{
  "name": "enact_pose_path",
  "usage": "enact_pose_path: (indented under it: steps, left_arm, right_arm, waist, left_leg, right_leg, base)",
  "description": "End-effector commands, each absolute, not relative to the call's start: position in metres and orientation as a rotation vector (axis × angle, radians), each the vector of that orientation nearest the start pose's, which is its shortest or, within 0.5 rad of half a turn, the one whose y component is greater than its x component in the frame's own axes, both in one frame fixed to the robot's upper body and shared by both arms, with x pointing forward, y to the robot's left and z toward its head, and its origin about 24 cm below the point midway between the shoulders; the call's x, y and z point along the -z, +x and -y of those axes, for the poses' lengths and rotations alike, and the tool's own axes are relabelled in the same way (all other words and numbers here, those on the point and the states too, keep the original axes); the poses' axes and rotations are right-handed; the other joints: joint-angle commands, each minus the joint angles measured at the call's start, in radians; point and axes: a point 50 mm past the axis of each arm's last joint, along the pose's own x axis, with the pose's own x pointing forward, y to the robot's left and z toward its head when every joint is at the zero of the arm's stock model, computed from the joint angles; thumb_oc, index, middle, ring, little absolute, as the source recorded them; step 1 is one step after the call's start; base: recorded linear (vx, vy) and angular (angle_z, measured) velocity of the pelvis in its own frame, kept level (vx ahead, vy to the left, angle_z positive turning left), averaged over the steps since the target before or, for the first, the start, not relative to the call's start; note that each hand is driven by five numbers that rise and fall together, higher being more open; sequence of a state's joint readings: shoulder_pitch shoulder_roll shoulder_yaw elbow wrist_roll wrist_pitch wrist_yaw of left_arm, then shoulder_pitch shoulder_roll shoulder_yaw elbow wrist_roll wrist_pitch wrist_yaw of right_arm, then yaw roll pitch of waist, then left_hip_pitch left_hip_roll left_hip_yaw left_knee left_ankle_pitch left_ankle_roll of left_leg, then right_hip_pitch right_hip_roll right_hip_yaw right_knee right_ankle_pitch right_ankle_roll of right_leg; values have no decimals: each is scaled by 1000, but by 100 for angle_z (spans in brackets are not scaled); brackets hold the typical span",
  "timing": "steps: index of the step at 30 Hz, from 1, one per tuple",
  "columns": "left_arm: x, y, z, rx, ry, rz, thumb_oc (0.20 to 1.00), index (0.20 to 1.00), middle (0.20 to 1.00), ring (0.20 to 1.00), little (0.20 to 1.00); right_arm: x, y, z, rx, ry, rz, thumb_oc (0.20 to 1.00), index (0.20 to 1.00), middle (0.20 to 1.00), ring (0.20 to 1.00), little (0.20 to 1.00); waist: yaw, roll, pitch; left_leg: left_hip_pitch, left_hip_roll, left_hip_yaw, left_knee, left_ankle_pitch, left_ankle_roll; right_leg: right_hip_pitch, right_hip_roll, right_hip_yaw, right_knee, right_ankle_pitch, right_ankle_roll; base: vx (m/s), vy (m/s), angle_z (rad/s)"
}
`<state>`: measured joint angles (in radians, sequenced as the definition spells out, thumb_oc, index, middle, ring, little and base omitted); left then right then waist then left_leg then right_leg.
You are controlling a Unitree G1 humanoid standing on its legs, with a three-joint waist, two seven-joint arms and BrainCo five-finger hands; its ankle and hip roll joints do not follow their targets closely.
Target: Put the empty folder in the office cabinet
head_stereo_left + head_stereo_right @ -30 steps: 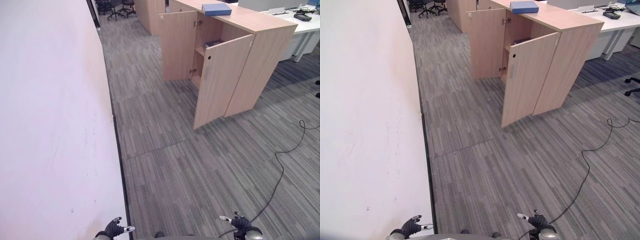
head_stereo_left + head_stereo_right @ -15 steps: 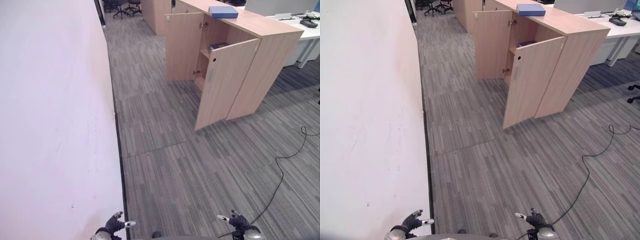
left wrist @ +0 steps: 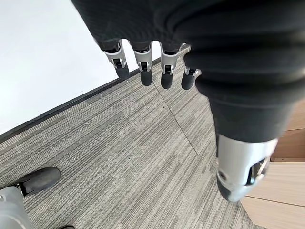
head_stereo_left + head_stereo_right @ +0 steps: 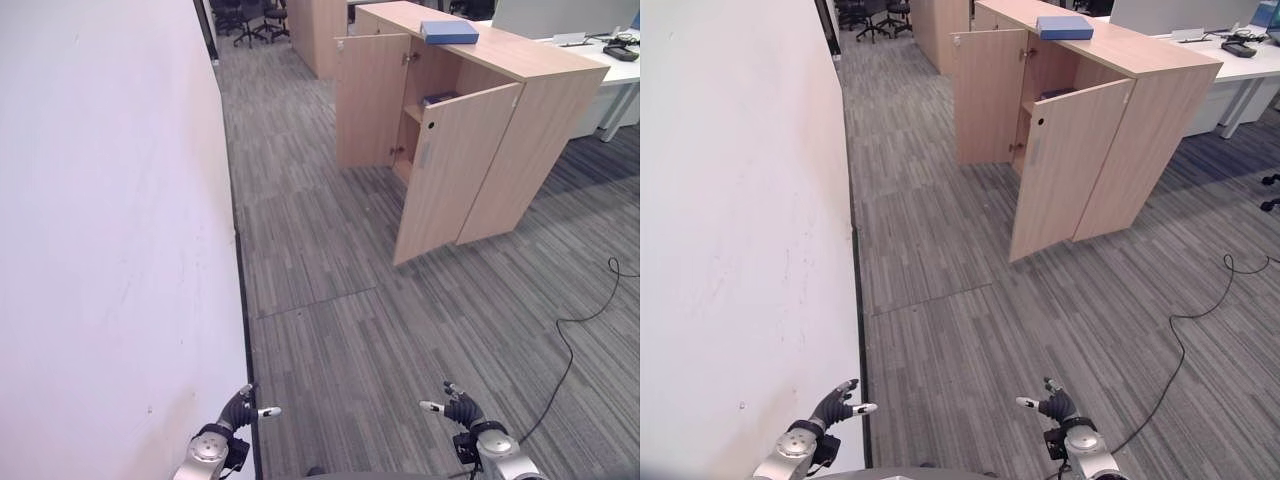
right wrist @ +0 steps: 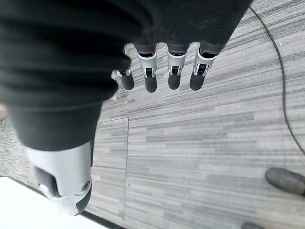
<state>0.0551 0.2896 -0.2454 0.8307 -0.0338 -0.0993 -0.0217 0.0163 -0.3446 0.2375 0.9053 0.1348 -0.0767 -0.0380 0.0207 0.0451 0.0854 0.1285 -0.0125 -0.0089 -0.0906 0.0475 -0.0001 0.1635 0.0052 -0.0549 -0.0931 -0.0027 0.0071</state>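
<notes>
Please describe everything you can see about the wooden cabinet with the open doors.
The cabinet is a low, light wood unit standing on grey striped carpet, beyond the robot and to its right. Both its front doors stand open, swung outward; the nearer one has a small dark round spot near its top corner. Inside, a shelf carries something dark that is too small to identify. A blue folder lies flat on its top. Neither hand touches it.

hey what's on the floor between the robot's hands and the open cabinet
Bare grey carpet, seen from the left eye view. Nothing lies between the left hand, the right hand and the wooden cabinet, whose doors stand open. The blue folder lies on top of it.
</notes>
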Motion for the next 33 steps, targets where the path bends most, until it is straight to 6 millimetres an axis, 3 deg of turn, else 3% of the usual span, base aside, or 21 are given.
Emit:
enact_pose_path:
  steps: [1, 10, 15, 16, 17, 18, 19, 20, 22, 24, 27, 28, 30, 33]
  left_arm:
    - [116, 171, -213, 145, 339, -745, 1000, 1000, 1000, 1000, 1000]
    - [116, 171, -215, 120, 318, -750, 1000, 1000, 1000, 1000, 1000]
    - [115, 174, -217, 99, 301, -751, 1000, 1000, 1000, 1000, 1000]
    - [114, 177, -217, 93, 296, -746, 1000, 1000, 1000, 1000, 1000]
    - [110, 183, -219, 84, 294, -728, 1000, 1000, 1000, 1000, 1000]
    - [110, 184, -219, 84, 295, -728, 1000, 1000, 1000, 1000, 1000]
    - [106, 190, -219, 85, 294, -706, 1000, 1000, 1000, 1000, 1000]
    - [106, 190, -219, 85, 295, -706, 1000, 1000, 1000, 1000, 1000]
    - [106, 191, -217, 83, 292, -703, 1000, 1000, 1000, 1000, 1000]
    - [105, 192, -217, 77, 282, -697, 1000, 1000, 1000, 1000, 1000]
    - [105, 191, -219, 63, 282, -700, 1000, 1000, 1000, 1000, 1000]
    - [105, 191, -220, 63, 283, -700, 1000, 1000, 1000, 1000, 1000]
    - [102, 195, -222, 51, 293, -683, 1000, 1000, 1000, 1000, 1000]
    - [102, 195, -225, 40, 299, -688, 1000, 1000, 1000, 1000, 1000]
  right_arm:
    - [119, 160, 243, 7, -340, -827, 1000, 1000, 1000, 1000, 1000]
    - [122, 153, 249, 37, -330, -857, 1000, 1000, 1000, 1000, 1000]
    - [125, 148, 257, 73, -322, -898, 1000, 1000, 1000, 1000, 1000]
    - [125, 148, 258, 80, -317, -902, 1000, 1000, 1000, 1000, 1000]
    - [123, 151, 261, 102, -306, -886, 1000, 1000, 1000, 1000, 1000]
    - [123, 151, 261, 102, -305, -886, 1000, 1000, 1000, 1000, 1000]
    - [120, 153, 265, 128, -297, -870, 1000, 1000, 1000, 1000, 1000]
    - [120, 153, 265, 128, -296, -870, 1000, 1000, 1000, 1000, 1000]
    - [118, 154, 268, 141, -305, -866, 1000, 1000, 1000, 1000, 1000]
    - [117, 155, 270, 156, -299, -865, 1000, 1000, 1000, 1000, 1000]
    - [113, 165, 268, 163, -293, -827, 1000, 1000, 1000, 1000, 1000]
    - [113, 165, 268, 162, -292, -827, 1000, 1000, 1000, 1000, 1000]
    - [108, 177, 265, 166, -297, -795, 1000, 1000, 1000, 1000, 1000]
    - [109, 180, 263, 165, -291, -798, 1000, 1000, 1000, 1000, 1000]
  waist:
    - [23, -49, 8]
    - [10, -41, 15]
    - [3, -35, 34]
    - [3, -36, 45]
    - [1, -48, 72]
    - [0, -48, 70]
    - [-7, -62, 90]
    - [-7, -61, 90]
    - [-7, -75, 107]
    - [5, -78, 111]
    - [53, -61, 111]
    - [52, -66, 115]
    - [102, -74, 124]
    - [123, -88, 123]
  left_leg:
    - [16, 39, -19, 3, -83, -40]
    - [10, 48, -23, 3, -79, -47]
    - [6, 76, -18, 13, -74, -57]
    - [-11, 86, -17, 41, -76, -61]
    - [-78, 93, -8, 157, -91, -80]
    - [-87, 93, -11, 167, -95, -80]
    - [-147, 100, 32, 299, -105, -96]
    - [-152, 101, 30, 306, -108, -96]
    - [-226, 121, 62, 432, -75, -91]
    - [-293, 132, 88, 419, -58, -77]
    - [-369, 143, 45, 228, 57, -86]
    - [-360, 137, 47, 220, 59, -86]
    - [-463, 146, 0, 79, 95, -104]
    - [-499, 159, 18, 41, 110, -108]
  right_leg:
    - [-5, -82, 34, 6, -48, 109]
    - [-12, -65, 41, 7, -54, 97]
    - [-46, -42, 45, 65, -78, 79]
    - [-61, -35, 49, 92, -90, 71]
    - [-76, -27, 47, 126, -107, 57]
    - [-81, -27, 45, 128, -108, 57]
    - [-70, -31, 33, 140, -117, 44]
    - [-71, -31, 33, 140, -117, 44]
    - [-51, -36, 23, 147, -126, 35]
    - [-28, -40, 18, 149, -151, 33]
    - [27, -7, 47, 147, -201, 31]
    - [31, -12, 45, 150, -206, 32]
    - [102, -14, 94, 138, -254, 31]
    - [154, -29, 125, 126, -283, 36]
  base:
    - [7, -33, 1]
    - [21, -63, 0]
    - [19, -100, 0]
    - [-69, -150, 0]
    - [-69, -122, 0]
    - [-53, -188, 21]
    - [-7, -94, 22]
    - [14, -142, 30]
    - [122, -79, 9]
    - [261, -1, 14]
    - [316, 64, -4]
    - [233, 55, -10]
    - [368, 79, -5]
    - [341, 123, -30]
